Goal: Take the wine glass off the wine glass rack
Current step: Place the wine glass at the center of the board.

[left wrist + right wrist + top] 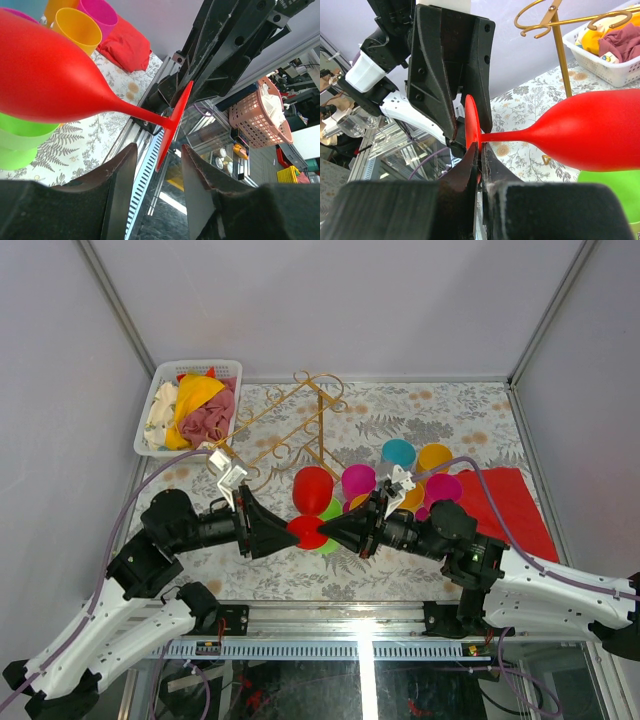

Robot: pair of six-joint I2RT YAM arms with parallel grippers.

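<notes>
While the right end effector [480,152] is pinching the red wine glass [590,130] by the rim of its foot [471,120], jaws closed tight on that thin disc, the left end effector [159,150] is standing partly open. Its two fingers are straddling the lower edge of the same foot without visibly touching it. The glass is lying roughly level in the air at the centre of the top view, well clear of the gold wine glass rack [561,50], which is standing toward the upper middle of that frame, and its bowl is hanging over a green cup [20,145] on the worktop [450,400]. Removal looks all but done, and a pass between the arms seems to be in hand, though which way cannot be told. With one edge pinch carrying a long, bowl-heavy glass, the right wrist should be moving slowly and without twisting. The left fingers should be either closing squarely on the disc or drawing clear of it, without knocking it.
</notes>
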